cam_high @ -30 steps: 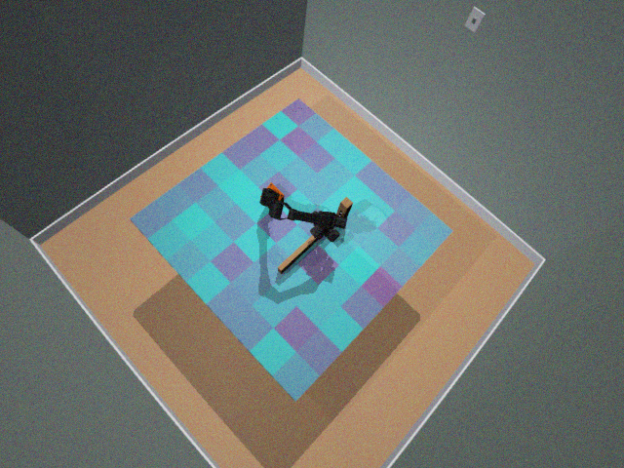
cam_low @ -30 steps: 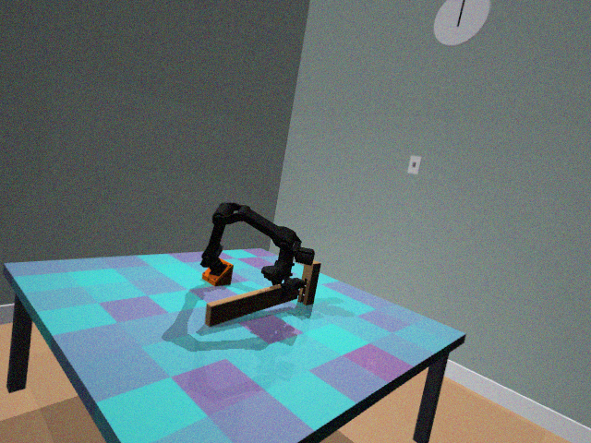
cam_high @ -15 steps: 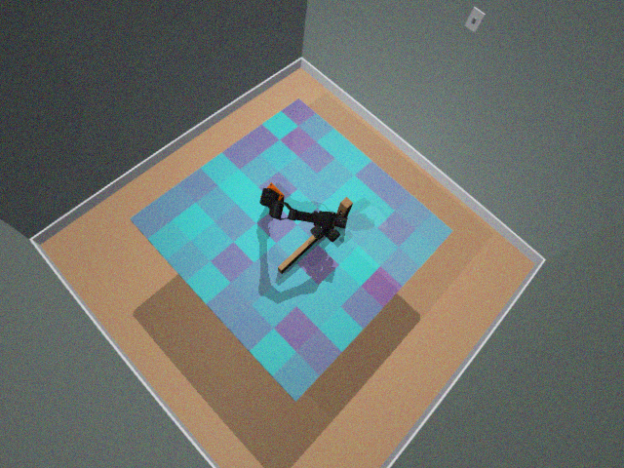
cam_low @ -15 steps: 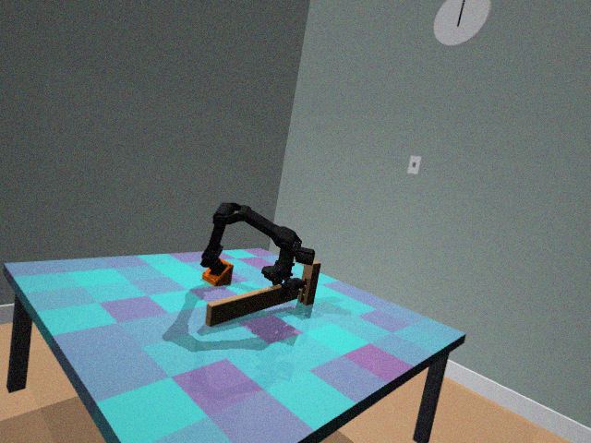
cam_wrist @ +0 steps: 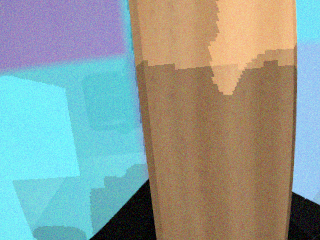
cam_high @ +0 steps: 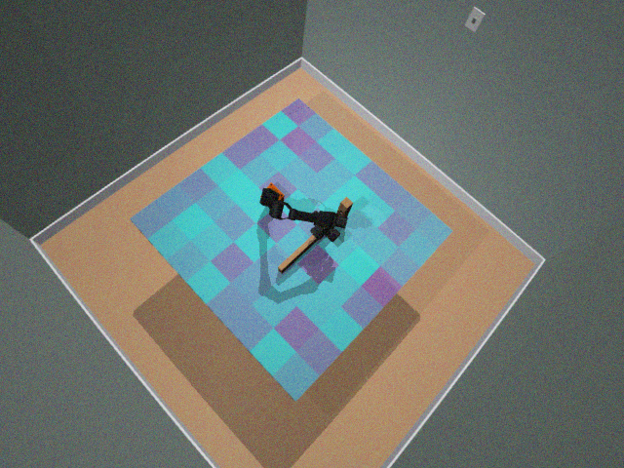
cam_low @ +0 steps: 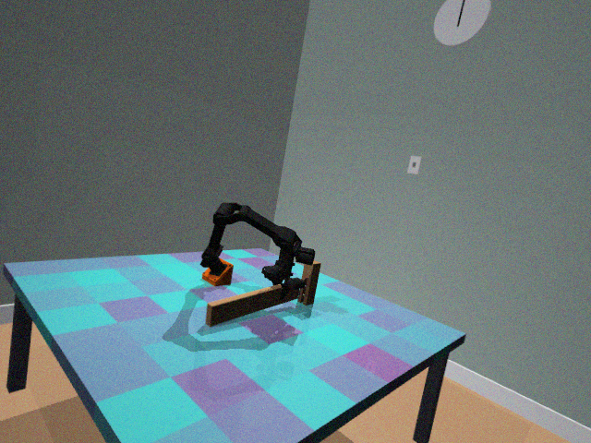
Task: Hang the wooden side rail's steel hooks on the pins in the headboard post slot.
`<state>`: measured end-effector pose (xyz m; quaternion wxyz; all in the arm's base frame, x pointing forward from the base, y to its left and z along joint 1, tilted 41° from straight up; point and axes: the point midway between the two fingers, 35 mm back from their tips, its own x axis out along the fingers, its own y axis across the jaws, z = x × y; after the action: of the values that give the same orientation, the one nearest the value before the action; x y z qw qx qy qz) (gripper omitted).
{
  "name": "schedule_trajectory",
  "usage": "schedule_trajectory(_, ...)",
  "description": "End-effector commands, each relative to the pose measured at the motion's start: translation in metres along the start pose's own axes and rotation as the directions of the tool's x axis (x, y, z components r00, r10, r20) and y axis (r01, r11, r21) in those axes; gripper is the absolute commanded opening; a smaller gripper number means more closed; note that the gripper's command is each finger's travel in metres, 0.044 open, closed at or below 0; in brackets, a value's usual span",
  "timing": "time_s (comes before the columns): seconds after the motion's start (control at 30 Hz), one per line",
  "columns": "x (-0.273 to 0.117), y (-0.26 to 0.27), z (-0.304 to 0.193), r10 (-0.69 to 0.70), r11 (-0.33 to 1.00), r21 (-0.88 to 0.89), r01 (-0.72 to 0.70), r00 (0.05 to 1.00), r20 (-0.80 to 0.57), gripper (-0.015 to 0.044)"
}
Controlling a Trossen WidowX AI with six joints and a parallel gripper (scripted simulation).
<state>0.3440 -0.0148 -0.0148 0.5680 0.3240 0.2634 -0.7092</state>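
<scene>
From the top, my fingers (cam_high: 330,232) (cam_low: 291,284) pinch the wooden rail (cam_high: 298,253) (cam_low: 247,305) (cam_wrist: 220,150) near its post end; it runs across the desk (cam_high: 297,372) (cam_low: 229,386) toward the headboard post (cam_high: 344,206) (cam_low: 312,283).

In the exterior view the rail's far end sits low by the desktop, its held end just beside the post. I can't see whether the hooks are over the pins — so I should keep the rail square to the slot, ease it in and down, and open only once it bears.

The wrist view shows wood between my fingers; I'd guard against twist.
</scene>
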Motion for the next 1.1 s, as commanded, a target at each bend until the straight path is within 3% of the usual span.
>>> schedule_trajectory(0.0, -0.0034, 0.0002, -0.0038, 0.012, 1.000, -0.001, -0.012, 1.000, -0.003, 0.0000)
schedule_trajectory(1.07, -0.0041, 0.0013, -0.0064, 0.012, 1.000, -0.001, -0.012, 1.000, -0.004, 0.0000)
